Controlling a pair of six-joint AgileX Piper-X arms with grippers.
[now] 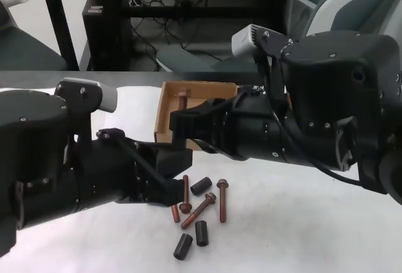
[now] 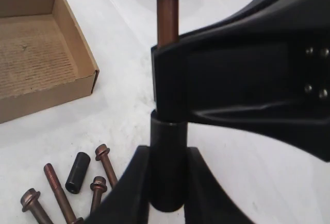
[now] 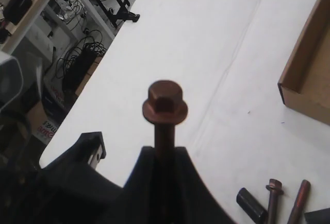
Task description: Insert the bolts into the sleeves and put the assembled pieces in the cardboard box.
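The sleeve (image 2: 167,170) is held upright, clamped in the left gripper (image 2: 167,154), and the bolt (image 2: 167,18), clamped head-up in the right gripper (image 3: 164,157), is set directly above it, both long axes in line, its tip hidden at the sleeve's mouth, the box (image 2: 46,98) off aside.

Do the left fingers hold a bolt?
No, the left fingers hold a black sleeve; the right fingers hold the bolt.

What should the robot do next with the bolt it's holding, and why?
Probably the right gripper should slide its bolt further down into the sleeve clamped in the left gripper. The two are lined up, but the bolt's head sits well apart from the sleeve's rim.
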